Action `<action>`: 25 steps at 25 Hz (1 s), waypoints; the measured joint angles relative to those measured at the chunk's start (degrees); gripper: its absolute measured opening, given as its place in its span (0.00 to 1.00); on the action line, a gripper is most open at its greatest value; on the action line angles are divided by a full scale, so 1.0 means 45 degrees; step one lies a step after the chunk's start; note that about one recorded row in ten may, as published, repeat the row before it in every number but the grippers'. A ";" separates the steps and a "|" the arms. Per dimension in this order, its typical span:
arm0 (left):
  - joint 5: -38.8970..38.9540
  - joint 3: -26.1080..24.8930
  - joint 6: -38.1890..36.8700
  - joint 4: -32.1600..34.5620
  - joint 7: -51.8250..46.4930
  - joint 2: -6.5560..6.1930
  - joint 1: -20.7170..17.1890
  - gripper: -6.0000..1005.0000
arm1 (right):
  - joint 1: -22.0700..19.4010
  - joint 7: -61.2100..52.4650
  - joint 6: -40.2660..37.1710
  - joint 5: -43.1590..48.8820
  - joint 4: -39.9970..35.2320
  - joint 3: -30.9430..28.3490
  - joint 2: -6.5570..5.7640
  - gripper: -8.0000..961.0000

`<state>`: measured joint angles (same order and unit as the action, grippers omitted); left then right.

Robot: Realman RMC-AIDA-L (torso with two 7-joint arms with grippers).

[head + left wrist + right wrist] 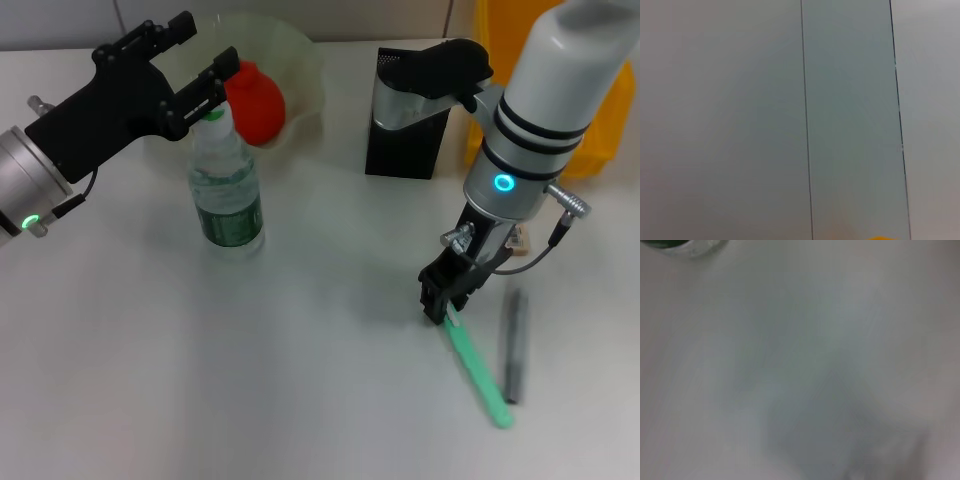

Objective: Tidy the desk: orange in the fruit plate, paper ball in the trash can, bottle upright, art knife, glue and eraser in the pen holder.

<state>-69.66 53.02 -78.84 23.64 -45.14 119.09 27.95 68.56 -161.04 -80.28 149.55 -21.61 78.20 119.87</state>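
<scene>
We see a red-orange orange (256, 102) in a pale-green fruit plate (300, 60), a green-labelled clear bottle (226, 190), a black mesh pen holder (400, 130), a yellow trash can (600, 130) and a mint-green art knife (478, 375).

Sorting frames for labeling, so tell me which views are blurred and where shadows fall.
Head view: mostly sharp; soft shadow beside the right gripper at the green art knife. Left wrist view: only featureless grey panels. Right wrist view: heavily blurred table, the bottle barely showing.
</scene>
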 joint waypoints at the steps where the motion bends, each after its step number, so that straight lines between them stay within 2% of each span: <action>1: 0.0035 0.0008 0.0000 -0.0006 0.0002 0.0000 0.0001 0.62 | -0.0006 0.0004 -0.0003 -0.0044 0.0021 0.0002 0.0001 0.35; 5: 0.0142 0.0018 -0.0011 -0.0112 0.0145 0.0000 0.0001 0.62 | -0.0058 0.0017 -0.0004 -0.0127 0.0028 0.0004 0.0002 0.27; 19: 0.0290 0.0113 -0.0022 -0.0117 0.0171 0.0000 -0.0008 0.62 | -0.0168 0.0023 -0.0082 -0.0154 -0.0142 -0.0100 0.0008 0.23; 25: 0.0289 0.0070 -0.0075 -0.0116 0.0169 -0.0005 -0.0033 0.62 | -0.1067 -0.0063 -0.0681 -0.0155 -0.1882 -0.0175 -0.0023 0.21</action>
<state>-68.36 53.33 -79.17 23.11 -44.38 119.07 27.80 63.76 -161.32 -83.34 148.85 -30.08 77.42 119.77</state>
